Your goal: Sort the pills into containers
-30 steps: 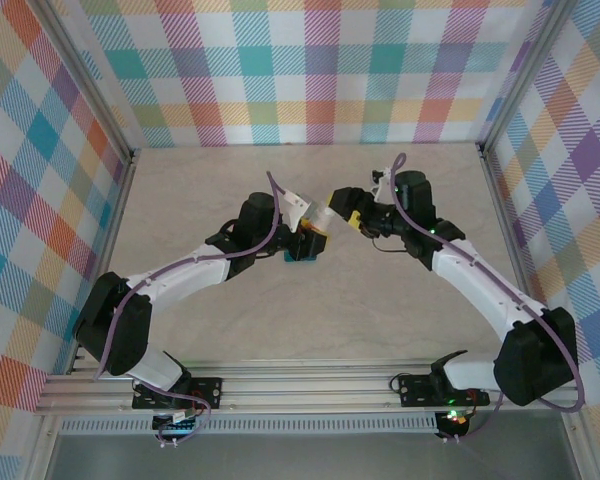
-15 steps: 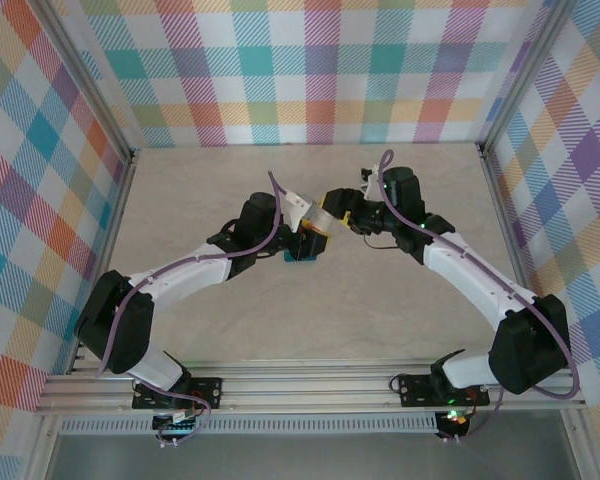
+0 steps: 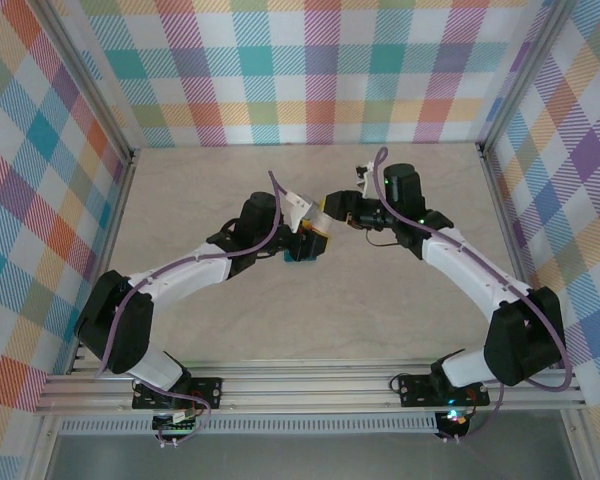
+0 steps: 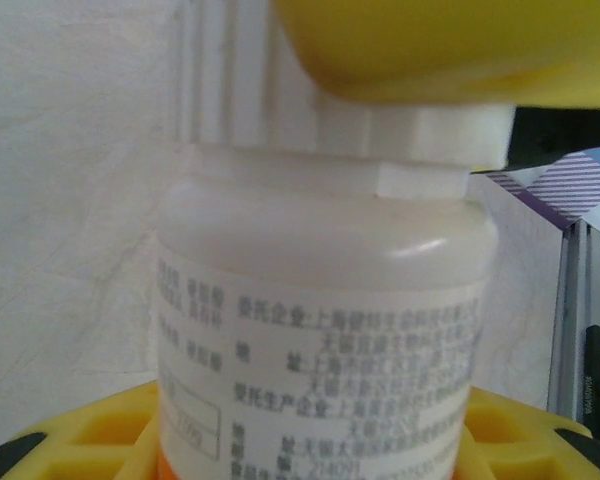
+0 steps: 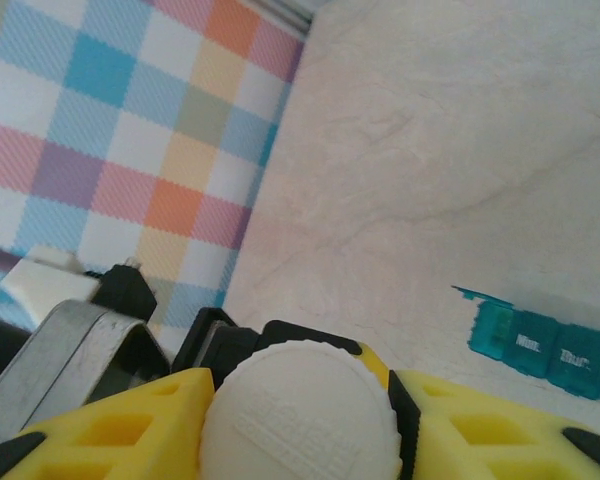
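Teal containers (image 3: pixel 300 258) lie on the table at the overhead frame's centre, long axis running across it, just beneath my left pincer (image 3: pixel 310 236). That is the nearer one, and it is clamped around a white bottle (image 4: pixel 320 300). To its right, my right pincer (image 3: pixel 332 207) grips the ribbed white cap (image 5: pixel 298 410). A second ago it stood wider, clear of the cap.

The top external camera looks down from above and behind the near edge, taking in the whole worktop (image 3: pixel 380 310). The left wrist camera sits close up to the bottle (image 4: pixel 320 300). The right wrist camera looks over its cap (image 5: pixel 300 410) toward the containers (image 5: pixel 545 345), which the overhead view shares.
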